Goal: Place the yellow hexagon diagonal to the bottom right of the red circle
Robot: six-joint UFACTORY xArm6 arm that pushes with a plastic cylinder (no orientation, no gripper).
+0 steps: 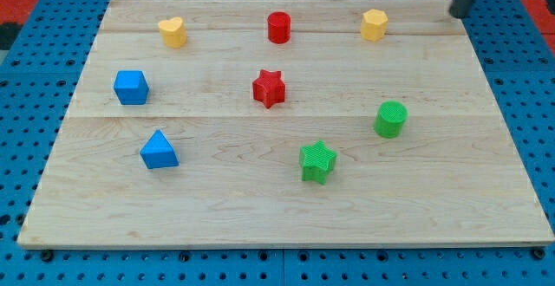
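Tip: my tip (454, 14) is at the board's top right corner, right by the top edge, touching no block. It is a bare rod end with no jaws, so there is nothing to open or close and it holds nothing.
Yellow hexagon: the yellow hexagon (374, 24) sits near the top edge, right of centre, to the view's left of my tip and slightly lower, near it but apart.
Red circle: the red circle (278, 27) stands near the top edge at about the middle, level with the hexagon and well to its left.
Yellow heart: the yellow heart (173, 32) lies near the top left corner.
Red star: the red star (269, 87) lies at mid-board, below the circle.
Blue blocks: the blue cube (131, 87) and blue triangle (159, 150) are near the left edge.
Green blocks: the green cylinder (391, 119) is toward the right edge; the green star (317, 161) is lower, toward the bottom edge.
Board: the wooden board (260, 217) rests on a blue pegboard (26, 104).
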